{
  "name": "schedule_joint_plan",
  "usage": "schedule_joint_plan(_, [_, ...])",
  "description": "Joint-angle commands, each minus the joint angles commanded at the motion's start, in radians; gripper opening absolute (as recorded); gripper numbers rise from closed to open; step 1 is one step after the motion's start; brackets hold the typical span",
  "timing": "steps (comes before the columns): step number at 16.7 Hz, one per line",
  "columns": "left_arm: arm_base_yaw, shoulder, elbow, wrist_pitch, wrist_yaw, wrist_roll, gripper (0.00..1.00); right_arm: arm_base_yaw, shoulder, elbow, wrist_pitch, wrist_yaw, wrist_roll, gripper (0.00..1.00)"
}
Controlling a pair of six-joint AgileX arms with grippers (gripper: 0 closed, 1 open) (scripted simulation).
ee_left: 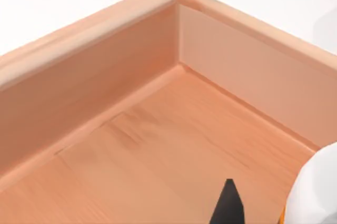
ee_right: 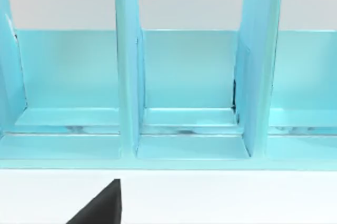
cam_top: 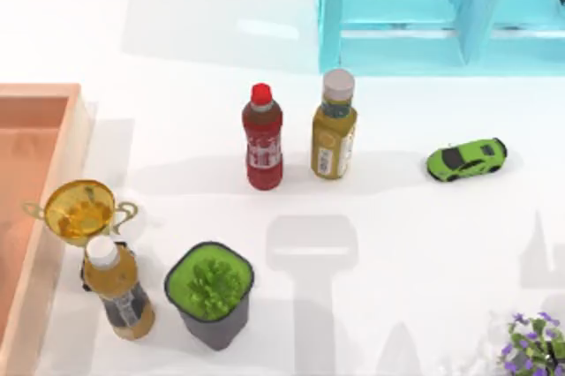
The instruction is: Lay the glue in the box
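The left gripper (ee_left: 231, 205) hung over the inside of the box (ee_left: 105, 29), one dark fingertip (ee_left: 227, 203) showing at the lower edge of the left wrist view; whether its fingers were apart or clamped on anything could not be told. Beside that fingertip, at the lower right corner of that view, sat a rounded white shape with a sliver of orange at its edge, probably the glue (ee_left: 316, 192), low above the salmon-orange floor. The same view showed an inner corner of the box where two walls met under the thick pale rim.

In the top view the box (cam_top: 72, 129) lay at the left edge of the frame. Just beside its right wall stood a gold trophy cup (cam_top: 81, 210), and below that an amber drink bottle (cam_top: 116, 292) with a white cap. To their right was a dark pot of green plant (cam_top: 210, 292). Near the centre a red-capped red bottle (cam_top: 263, 142) and a yellow-brown bottle (cam_top: 334, 129) stood side by side, apart. A green toy car (cam_top: 466, 160) sat at the right, purple flowers (cam_top: 534, 341) in the lower right corner.

The right gripper (ee_right: 100, 205), fingers unreadable, faced the turquoise shelf unit (ee_right: 126, 77), which filled the upper right of the top view.
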Motion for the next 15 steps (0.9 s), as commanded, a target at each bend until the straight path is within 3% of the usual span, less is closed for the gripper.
schedule_joint_plan(9, [0.000, 0.000, 0.000, 0.000, 0.000, 0.000, 0.98, 0.000, 0.000, 0.000, 0.000, 0.000, 0.000, 1.00])
schedule_joint_plan(15, [0.000, 0.000, 0.000, 0.000, 0.000, 0.000, 1.00, 0.000, 0.000, 0.000, 0.000, 0.000, 0.000, 1.00])
